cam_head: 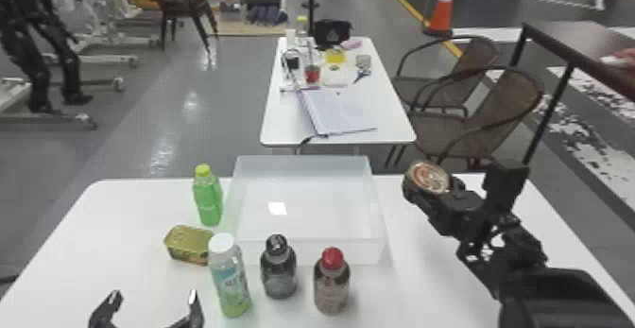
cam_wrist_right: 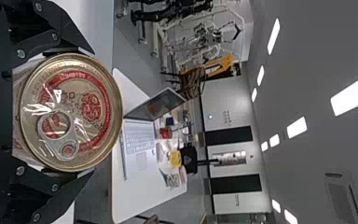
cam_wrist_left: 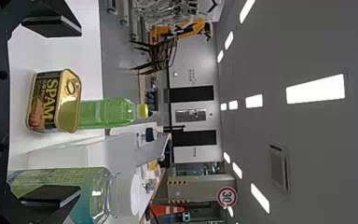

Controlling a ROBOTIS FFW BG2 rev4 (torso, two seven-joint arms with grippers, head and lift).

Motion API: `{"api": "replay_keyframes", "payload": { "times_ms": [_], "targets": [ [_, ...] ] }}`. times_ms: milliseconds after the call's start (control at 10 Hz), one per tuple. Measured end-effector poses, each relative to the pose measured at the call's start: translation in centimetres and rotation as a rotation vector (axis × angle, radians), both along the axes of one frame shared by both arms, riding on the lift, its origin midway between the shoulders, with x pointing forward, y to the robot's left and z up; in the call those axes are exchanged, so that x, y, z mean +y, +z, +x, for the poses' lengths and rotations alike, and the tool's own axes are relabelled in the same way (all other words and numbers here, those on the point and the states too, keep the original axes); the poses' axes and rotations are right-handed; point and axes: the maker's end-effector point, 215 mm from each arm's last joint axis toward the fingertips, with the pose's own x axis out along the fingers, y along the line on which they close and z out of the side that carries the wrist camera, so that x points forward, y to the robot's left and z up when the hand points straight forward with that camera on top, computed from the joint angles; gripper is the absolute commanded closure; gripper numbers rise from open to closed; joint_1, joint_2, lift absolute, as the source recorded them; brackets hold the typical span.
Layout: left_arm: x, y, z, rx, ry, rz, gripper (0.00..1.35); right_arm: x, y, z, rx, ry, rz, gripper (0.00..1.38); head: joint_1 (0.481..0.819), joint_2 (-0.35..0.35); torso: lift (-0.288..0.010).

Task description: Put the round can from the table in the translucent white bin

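Over the table's right side in the head view, my right gripper (cam_head: pixel 432 192) is shut on the round can (cam_head: pixel 427 176), held to the right of the translucent white bin (cam_head: pixel 326 251). The right wrist view has the can's lid (cam_wrist_right: pixel 70 112) with its pull ring, gripped by my right gripper (cam_wrist_right: pixel 86 112) from both sides. My left gripper (cam_head: pixel 151 306) stands open at the near left of the table, nothing between its fingertips; the left wrist view also has this left gripper (cam_wrist_left: pixel 77 112) with its fingers wide apart.
A green bottle (cam_head: pixel 208 199) stands left of the bin, a rectangular tin (cam_head: pixel 188 245) nearer. In front of the bin stand a white-capped bottle (cam_head: pixel 230 280), a dark bottle (cam_head: pixel 278 270) and a red-capped bottle (cam_head: pixel 331 284). Behind is another table (cam_head: pixel 283 124).
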Motion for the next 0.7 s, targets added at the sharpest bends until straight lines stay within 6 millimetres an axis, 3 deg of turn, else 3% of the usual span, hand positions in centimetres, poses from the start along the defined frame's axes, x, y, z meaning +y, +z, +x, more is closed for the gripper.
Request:
{"api": "replay_keyframes", "payload": {
  "times_ms": [300,500,700],
  "targets": [
    [-0.2,0.0,0.3,-0.001,-0.007,-0.004,0.11,3.6,-0.1,2.3,-0.029,0.107,0.029,0.86,0.549,0.000,-0.100],
    [-0.4,0.0,0.5,-0.002,-0.012,-0.007,0.11,5.0,3.0,4.7,-0.071,0.165,0.055,0.86,0.549,0.000,-0.100],
    [-0.6,-0.1,0.7,-0.002,-0.014,-0.008,0.11,6.9,2.0,5.0,-0.036,0.210,0.076,0.86,0.549,0.000,-0.100]
  ]
}}
